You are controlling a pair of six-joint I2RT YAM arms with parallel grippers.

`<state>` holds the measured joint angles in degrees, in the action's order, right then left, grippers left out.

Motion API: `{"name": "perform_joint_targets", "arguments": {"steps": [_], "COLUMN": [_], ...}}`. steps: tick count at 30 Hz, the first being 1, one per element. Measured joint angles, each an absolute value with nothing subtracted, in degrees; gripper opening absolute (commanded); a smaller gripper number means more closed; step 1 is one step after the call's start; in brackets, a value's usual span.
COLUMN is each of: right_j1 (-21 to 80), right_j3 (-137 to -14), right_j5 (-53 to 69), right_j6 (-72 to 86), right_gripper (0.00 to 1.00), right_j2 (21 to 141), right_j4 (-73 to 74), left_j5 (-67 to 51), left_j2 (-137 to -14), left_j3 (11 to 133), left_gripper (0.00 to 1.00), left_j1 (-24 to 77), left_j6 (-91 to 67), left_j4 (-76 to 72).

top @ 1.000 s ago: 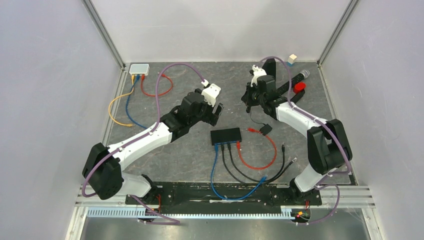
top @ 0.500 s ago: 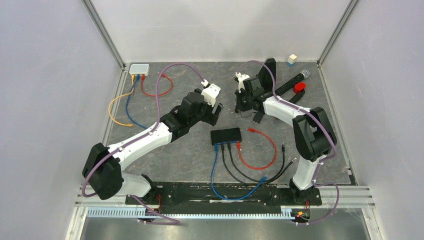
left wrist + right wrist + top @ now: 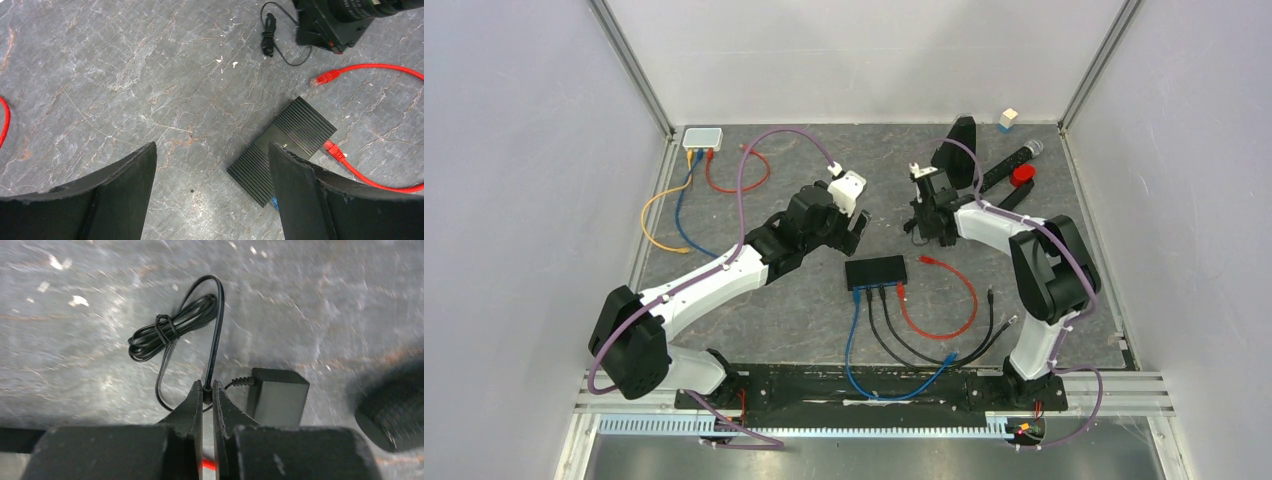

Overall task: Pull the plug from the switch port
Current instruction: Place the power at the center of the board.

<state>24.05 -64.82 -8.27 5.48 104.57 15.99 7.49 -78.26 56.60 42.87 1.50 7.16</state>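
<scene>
Top external view shows the grey worktop [image 3: 804, 305] with two arms over it. The left arm [image 3: 714, 280] reaches far in. Its left hand [image 3: 211, 150] hangs wide open above the worktop and holds nothing. I think it waits there so it can come down on the black switch [image 3: 876, 271], which lies just on the near side of it.

The right arm [image 3: 1044, 265] bends back toward the middle. The right hand [image 3: 207, 389] is squeezed shut on a thin black cord [image 3: 218, 315], low by the worktop. That cord belongs to a small power block [image 3: 277, 397] right beside the hand. I cannot see it reach the switch, so maybe it is being moved out of the way.

The switch lies flat in the middle of the worktop. Its long side runs left to right, a bit tilted, and its ports face the arm bases. Four plugs [image 3: 879, 290] sit there in a row: blue, two black, and the red plug [image 3: 331, 148] at the right end. Each plug points into the switch, away from the bases, so its long way runs near to far. I think one would come out if pulled straight back toward the near edge.
</scene>
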Motion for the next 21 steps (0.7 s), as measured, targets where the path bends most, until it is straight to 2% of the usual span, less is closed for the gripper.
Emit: {"name": "perform_joint_targets", "arguments": {"steps": [10, 21], "right_j1": [20.62, 23.88], "right_j3": [-54.02, -57.76], "right_j5": [-13.58, -5.78], "right_j6": [7.92, 12.69], "right_gripper": [0.04, 0.08], "right_j2": [94.78, 96.38], "right_j4": [15.35, 12.73], "left_j5": [7.03, 7.2], "left_j2": [-78.26, -78.48], "left_j3": [56.6, 56.58], "left_gripper": [0.86, 0.83], "left_j1": [42.87, 42.87], "left_j6": [1.5, 1.06], "left_j4": [7.42, 7.4]}}
